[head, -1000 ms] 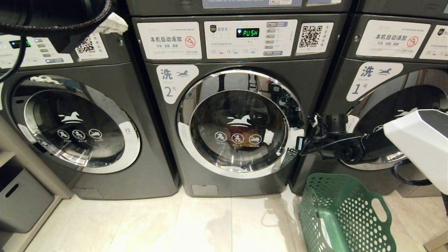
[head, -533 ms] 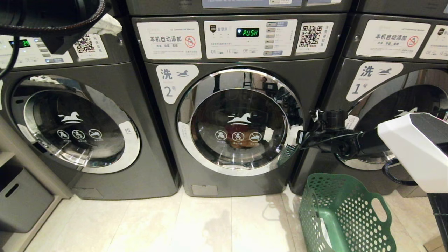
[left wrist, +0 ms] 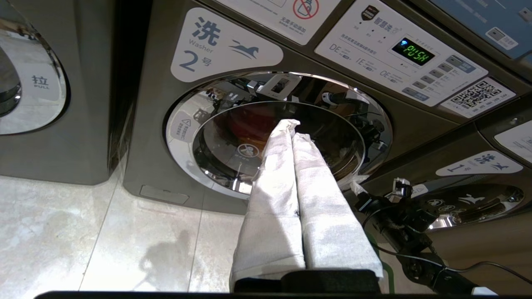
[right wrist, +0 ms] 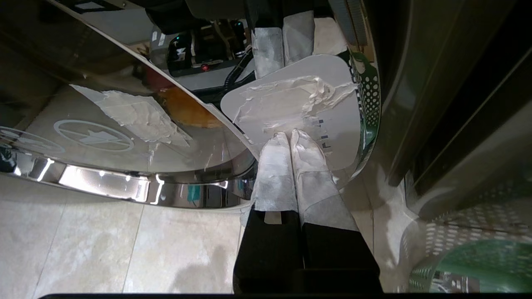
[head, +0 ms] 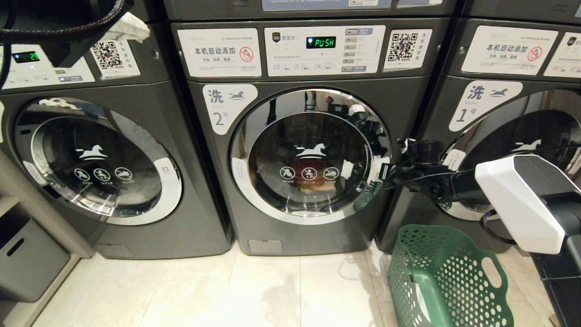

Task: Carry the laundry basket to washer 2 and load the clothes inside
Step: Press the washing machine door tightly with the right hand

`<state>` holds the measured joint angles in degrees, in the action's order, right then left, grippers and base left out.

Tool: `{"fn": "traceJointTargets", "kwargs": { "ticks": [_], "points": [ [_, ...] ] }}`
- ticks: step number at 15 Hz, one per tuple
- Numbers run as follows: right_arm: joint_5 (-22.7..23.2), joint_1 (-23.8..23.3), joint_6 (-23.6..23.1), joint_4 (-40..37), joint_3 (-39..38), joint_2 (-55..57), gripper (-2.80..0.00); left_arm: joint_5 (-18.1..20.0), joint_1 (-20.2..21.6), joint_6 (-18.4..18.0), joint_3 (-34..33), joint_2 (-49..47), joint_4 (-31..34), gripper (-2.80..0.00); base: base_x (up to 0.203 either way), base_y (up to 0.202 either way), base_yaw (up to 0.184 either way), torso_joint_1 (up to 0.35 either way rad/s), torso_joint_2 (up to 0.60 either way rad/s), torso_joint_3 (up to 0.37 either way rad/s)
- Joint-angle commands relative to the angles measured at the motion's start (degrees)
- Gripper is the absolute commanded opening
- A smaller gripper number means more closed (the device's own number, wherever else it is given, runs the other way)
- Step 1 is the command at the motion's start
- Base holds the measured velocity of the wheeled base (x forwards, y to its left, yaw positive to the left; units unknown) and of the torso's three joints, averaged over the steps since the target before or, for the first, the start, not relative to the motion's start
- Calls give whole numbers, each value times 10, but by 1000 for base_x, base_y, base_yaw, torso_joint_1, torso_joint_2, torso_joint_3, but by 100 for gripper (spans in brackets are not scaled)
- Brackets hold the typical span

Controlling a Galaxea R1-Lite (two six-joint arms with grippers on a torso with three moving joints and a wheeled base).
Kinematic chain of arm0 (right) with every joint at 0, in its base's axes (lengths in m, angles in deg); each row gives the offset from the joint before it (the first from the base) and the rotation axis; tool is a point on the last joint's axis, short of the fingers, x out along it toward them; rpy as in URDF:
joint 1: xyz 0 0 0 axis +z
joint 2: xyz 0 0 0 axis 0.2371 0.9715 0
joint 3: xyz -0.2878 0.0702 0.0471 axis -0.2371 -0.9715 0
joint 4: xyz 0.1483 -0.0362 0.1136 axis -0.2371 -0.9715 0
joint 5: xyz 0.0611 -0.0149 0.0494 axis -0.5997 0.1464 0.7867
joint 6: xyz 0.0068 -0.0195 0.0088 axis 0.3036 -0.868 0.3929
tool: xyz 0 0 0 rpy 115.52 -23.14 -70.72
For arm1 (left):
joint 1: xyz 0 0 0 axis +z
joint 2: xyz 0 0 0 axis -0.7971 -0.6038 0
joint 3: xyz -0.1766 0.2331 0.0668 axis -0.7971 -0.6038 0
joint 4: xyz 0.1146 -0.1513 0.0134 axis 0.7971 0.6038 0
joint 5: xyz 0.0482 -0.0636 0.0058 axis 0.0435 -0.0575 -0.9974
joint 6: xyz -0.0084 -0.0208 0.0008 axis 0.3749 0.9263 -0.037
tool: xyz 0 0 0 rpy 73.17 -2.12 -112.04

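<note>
Washer 2 [head: 227, 109] stands in the middle, its chrome-rimmed glass door [head: 311, 156] swung in against the front. Through the glass I see the clothes [head: 313, 184] as a red and yellow-orange heap; they also show in the left wrist view [left wrist: 245, 124]. My right gripper [head: 380, 174] is shut and empty, its white-wrapped fingertips [right wrist: 305, 143] pressed on the white label at the door's right rim. The green laundry basket [head: 447, 277] sits on the floor at lower right, with no garment visible inside. My left gripper [left wrist: 293, 128] is shut and empty, held high at the left [head: 127, 29].
Washer 1 [head: 481, 104] stands right behind my right arm. An unnumbered washer [head: 100, 159] is at the left, with a grey bin [head: 27, 263] below it. Washer 2's display [head: 321, 42] reads PUSH. Pale floor tiles [head: 254, 290] lie in front.
My right arm has pushed forward and to the left against the door's right rim, and the door has swung further in. The left gripper has drifted slightly left.
</note>
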<state>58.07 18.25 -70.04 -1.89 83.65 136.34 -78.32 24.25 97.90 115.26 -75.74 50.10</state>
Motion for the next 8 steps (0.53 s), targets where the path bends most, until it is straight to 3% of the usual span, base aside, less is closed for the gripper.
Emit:
{"fn": "traceJointTargets", "kwargs": {
  "ticks": [1,4,8],
  "points": [
    [0,-3,1,2,50,41,-280,-1,0,1,0,9,7,-280,0,0,0,0,0,0],
    [0,-5,-3,4,60,61,-280,-25,0,-1,1,13,14,-280,0,0,0,0,0,0],
    [5,-7,0,10,62,70,-280,-29,0,-2,1,21,17,-280,0,0,0,0,0,0]
  ]
}}
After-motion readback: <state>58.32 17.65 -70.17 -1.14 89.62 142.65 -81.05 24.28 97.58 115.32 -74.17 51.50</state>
